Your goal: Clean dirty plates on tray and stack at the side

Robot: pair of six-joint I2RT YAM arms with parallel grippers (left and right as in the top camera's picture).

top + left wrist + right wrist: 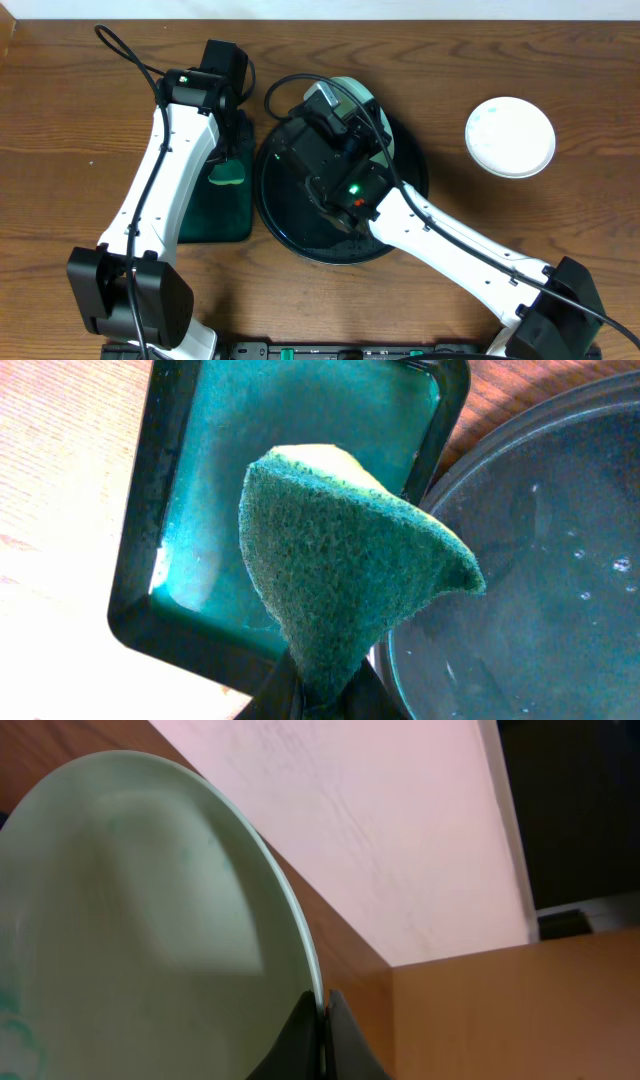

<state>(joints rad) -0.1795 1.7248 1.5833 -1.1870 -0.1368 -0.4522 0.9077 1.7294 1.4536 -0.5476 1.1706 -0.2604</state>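
The round black tray (290, 225) lies at the table's middle. My right gripper (322, 1020) is shut on the rim of a white plate (130, 940) and holds it tilted up above the tray's far side; the plate (372, 108) peeks out behind the right wrist in the overhead view. Faint teal marks show at its lower left. My left gripper (325, 695) is shut on a green sponge (350, 570), held above the green tray's right edge, next to the black tray (530, 580). A white plate or stack (509, 136) lies on the bare wood at the right.
The rectangular dark green tray (215, 210) lies left of the black tray and shows in the left wrist view (290, 480). Both arms cross the table's front half. Bare wood (560, 230) lies right of the black tray.
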